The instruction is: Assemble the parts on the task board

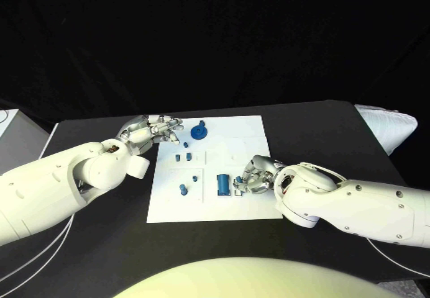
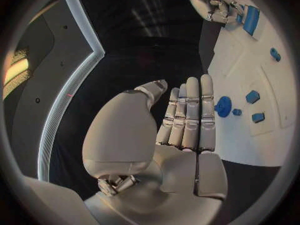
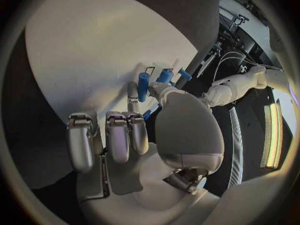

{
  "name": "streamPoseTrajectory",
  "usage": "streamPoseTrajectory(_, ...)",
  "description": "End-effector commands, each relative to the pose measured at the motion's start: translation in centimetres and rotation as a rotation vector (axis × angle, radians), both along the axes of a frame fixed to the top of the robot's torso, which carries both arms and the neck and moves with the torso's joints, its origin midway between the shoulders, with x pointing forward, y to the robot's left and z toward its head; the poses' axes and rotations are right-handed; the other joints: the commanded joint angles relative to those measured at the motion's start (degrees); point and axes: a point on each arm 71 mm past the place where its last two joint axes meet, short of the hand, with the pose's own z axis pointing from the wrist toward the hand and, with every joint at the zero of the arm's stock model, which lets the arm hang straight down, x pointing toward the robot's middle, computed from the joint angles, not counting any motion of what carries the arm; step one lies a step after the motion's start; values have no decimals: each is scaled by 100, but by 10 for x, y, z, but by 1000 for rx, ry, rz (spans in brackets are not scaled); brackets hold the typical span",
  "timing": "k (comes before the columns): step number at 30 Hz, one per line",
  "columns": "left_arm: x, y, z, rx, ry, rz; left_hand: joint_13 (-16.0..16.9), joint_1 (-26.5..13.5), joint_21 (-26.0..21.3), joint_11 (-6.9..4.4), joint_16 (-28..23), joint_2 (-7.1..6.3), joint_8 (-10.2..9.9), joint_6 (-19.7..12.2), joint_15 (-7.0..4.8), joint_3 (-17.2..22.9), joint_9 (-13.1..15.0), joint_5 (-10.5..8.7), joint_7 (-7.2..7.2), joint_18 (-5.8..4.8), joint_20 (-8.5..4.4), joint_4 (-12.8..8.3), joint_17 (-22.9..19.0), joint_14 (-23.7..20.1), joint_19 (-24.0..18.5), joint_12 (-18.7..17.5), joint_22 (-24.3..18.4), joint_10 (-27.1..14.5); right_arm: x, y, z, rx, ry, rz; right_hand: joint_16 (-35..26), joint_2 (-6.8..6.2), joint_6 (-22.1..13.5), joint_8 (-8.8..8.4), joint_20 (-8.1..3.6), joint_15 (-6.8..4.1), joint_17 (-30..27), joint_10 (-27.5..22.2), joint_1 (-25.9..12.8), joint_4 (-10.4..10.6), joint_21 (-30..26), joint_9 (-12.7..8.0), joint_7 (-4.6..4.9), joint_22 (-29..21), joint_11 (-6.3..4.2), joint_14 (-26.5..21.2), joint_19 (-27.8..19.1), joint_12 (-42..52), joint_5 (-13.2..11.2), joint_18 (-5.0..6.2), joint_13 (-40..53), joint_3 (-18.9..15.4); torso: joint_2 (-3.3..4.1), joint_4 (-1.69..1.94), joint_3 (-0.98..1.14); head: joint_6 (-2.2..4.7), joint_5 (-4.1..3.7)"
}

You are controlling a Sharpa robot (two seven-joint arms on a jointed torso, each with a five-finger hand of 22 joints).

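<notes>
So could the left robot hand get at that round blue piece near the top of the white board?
Probably yes. The left robot hand hovers at the task board's edge, holding nothing, beside the round blue piece, with nothing between them.

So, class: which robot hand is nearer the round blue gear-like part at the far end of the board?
Left. The left robot hand is just beside the round part; the right robot hand is at the board's right side.

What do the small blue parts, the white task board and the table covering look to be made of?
Small blue parts: probably moulded or printed plastic, with uniform colour and a matte look. White task board: a rigid flat plate with shallow recesses, likely plastic, matte. Black table: dull and non-reflective, possibly cloth-covered; the texture is too faint to tell.
</notes>
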Motion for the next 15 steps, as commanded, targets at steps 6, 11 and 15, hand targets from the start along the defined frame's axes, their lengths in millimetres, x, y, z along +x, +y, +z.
streamPoseTrajectory(6, 0, -2, 1, -15, -1, -17, 8, -3, -22, 29, -33, 49, -33, 11, 33, -5, -1, 7, 9, 25, 7, 38, 9, -6, 39, -20, -5, -22, -4, 1, 1, -1, 10, 28, 37, 82, 45, 37, -55, -50, 1508, 606, 39, -59, 29, 8, -35, 1484, -74, 598, 590, 12, -19, -65, 1510, 152, -3, -2, 1, -11, 12)
streamPoseTrajectory(11, 0, -2, 1, -14, 0, -18, 8, -3, -22, 29, -33, 49, -33, 11, 33, -5, -1, 7, 9, 25, 7, 38, 9, -6, 39, -20, -5, -22, -5, 0, 1, 1, 7, 26, 37, 122, 46, 47, -61, -56, 1508, 606, 84, -99, 33, 12, -41, 1485, -81, 598, 591, 12, -13, -66, 1510, 227, -2, -2, 0, -14, 15)
streamPoseTrajectory(15, 0, -2, 0, -14, 1, -18, 8, -3, -22, 29, -33, 49, -33, 11, 33, -5, -1, 7, 9, 25, 7, 38, 9, -6, 39, -20, -5, -22, -6, 0, 2, 3, 5, 26, 37, 122, 46, 48, -61, -56, 1508, 606, 88, -104, 33, 13, -42, 1485, -81, 598, 591, 12, -13, -66, 1510, 234, -2, -5, 2, -15, 16)
